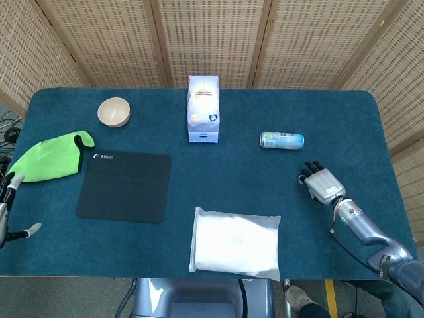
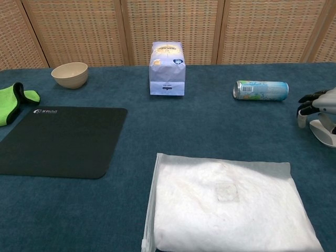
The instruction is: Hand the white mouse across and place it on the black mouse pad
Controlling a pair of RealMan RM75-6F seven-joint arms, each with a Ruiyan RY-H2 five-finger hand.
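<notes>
The white mouse (image 2: 326, 137) lies on the blue cloth at the far right edge of the chest view, only partly in frame. My right hand (image 1: 322, 185) arches over it, so the head view hides the mouse. In the chest view the right hand (image 2: 319, 103) has dark fingertips curled down and the thumb over the mouse; whether it grips the mouse is unclear. The black mouse pad (image 1: 124, 186) (image 2: 58, 140) lies flat at the left with nothing on it. My left hand (image 1: 6, 209) hangs at the table's left edge, fingers apart and holding nothing.
A white plastic bag (image 1: 235, 242) (image 2: 231, 205) lies at the front centre between pad and mouse. A can (image 1: 281, 140) (image 2: 261, 90) lies on its side behind the right hand. A paper pack (image 1: 203, 108), a bowl (image 1: 114, 111) and a green cloth (image 1: 50, 156) sit further back and left.
</notes>
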